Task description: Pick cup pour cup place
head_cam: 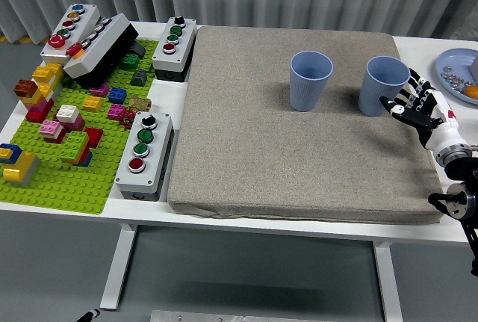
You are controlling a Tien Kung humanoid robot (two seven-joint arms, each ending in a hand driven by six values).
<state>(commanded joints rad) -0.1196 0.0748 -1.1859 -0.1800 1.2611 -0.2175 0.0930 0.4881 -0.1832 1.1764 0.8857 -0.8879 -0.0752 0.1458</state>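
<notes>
On the far half of the grey felt mat (299,135) covering the white desk (89,214), two light blue cups stand upright and well apart. The right hand (418,107) comes in from the right edge, its fingers spread and curving around the near right side of the right cup (382,86), at or just beside its wall; contact is unclear, and no grasp is closed. The left cup (309,81) stands alone near the mat's middle.
</notes>
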